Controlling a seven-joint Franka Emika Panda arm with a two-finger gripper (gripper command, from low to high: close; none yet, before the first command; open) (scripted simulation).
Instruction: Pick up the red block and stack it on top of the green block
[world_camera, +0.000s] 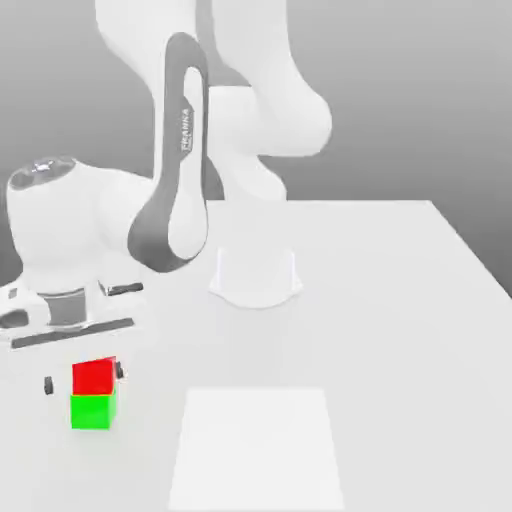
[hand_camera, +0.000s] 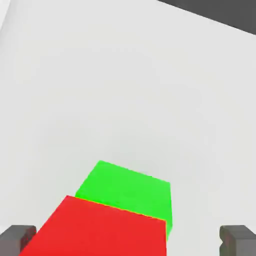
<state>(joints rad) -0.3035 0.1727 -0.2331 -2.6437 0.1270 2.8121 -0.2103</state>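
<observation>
I see the arm (world_camera: 185, 150) folded low toward the exterior view's left, its hand pointing down at a slant over the two blocks on the white bench (world_camera: 400, 300). The pincer (world_camera: 84, 381) is spread wide, its dark fingertips (hand_camera: 18, 239) standing clear on either side of the red block (world_camera: 93, 376) without touching it. The red block sits on top of the green block (world_camera: 92, 410), near the bench's left edge in the exterior view, beside a pale square patch (world_camera: 258, 448) on the bench.
</observation>
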